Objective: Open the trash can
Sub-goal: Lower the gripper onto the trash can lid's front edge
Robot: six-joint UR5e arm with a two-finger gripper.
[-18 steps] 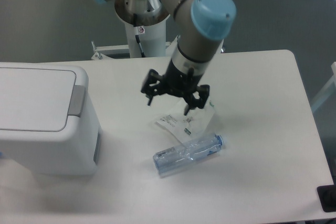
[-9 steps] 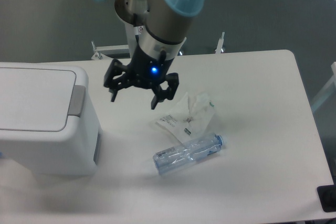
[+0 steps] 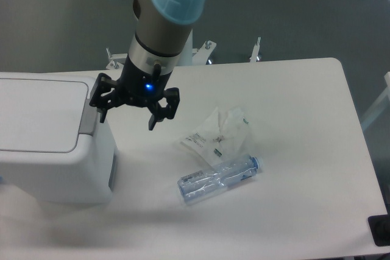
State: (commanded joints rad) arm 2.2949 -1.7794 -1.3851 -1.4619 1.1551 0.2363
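Note:
The trash can (image 3: 49, 144) is a large white boxy bin at the left of the table, its flat lid down and a grey push tab (image 3: 90, 117) on the lid's right edge. My gripper (image 3: 129, 115) hangs open just right of that tab, its left fingertip close beside it and its right fingertip over the tabletop. Nothing is between the fingers. A blue light glows on the gripper body.
A clear plastic bottle (image 3: 219, 178) with a blue cap lies on its side at the table's middle. A crumpled clear wrapper (image 3: 216, 135) lies just behind it. The arm's base post (image 3: 183, 53) stands at the far edge.
The arm has swung left across the table, from above the wrapper to beside the bin's grey tab. The fingers stayed open. Bottle and wrapper have not moved.

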